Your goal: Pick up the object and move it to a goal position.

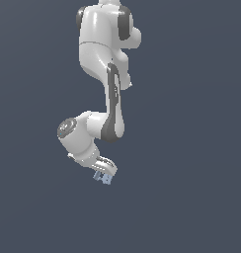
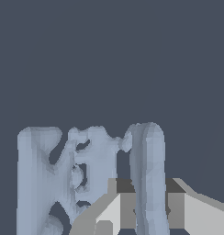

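The object is a tiny pale blue-grey angular piece at the tips of my gripper, low in the exterior view. In the wrist view the object fills the lower part, with ridged, holed sides. One upright bar of it sits between the two fingers, which close against it. My gripper is shut on the object. I cannot tell from these views whether the object rests on the floor or is lifted off it.
The white arm reaches down from the top of the exterior view. A plain dark grey-blue surface lies all around. No goal marker shows.
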`<action>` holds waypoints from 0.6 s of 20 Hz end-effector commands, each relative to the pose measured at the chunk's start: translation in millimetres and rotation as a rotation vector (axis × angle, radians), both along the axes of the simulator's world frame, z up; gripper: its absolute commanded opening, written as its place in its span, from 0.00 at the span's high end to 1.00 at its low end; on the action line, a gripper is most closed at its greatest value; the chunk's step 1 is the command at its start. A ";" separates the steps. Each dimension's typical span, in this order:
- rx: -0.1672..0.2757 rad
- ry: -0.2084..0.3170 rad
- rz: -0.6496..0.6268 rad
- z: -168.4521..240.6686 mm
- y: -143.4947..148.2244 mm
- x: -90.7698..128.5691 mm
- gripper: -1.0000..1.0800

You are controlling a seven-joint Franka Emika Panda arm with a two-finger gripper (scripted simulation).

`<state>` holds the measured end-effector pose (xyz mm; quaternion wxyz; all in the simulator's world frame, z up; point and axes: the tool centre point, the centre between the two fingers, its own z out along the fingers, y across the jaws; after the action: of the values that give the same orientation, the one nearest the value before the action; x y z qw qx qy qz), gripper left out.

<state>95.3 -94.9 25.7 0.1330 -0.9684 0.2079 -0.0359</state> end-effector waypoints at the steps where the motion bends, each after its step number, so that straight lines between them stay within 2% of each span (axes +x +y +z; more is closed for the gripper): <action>1: 0.000 0.000 0.000 -0.3 -0.2 -0.1 1.00; 6: 0.000 0.000 0.000 2.6 6.7 1.5 1.00; 12: 0.000 0.000 0.000 16.9 41.8 8.8 1.00</action>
<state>101.8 -64.5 38.2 0.1328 -0.9682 0.2088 -0.0358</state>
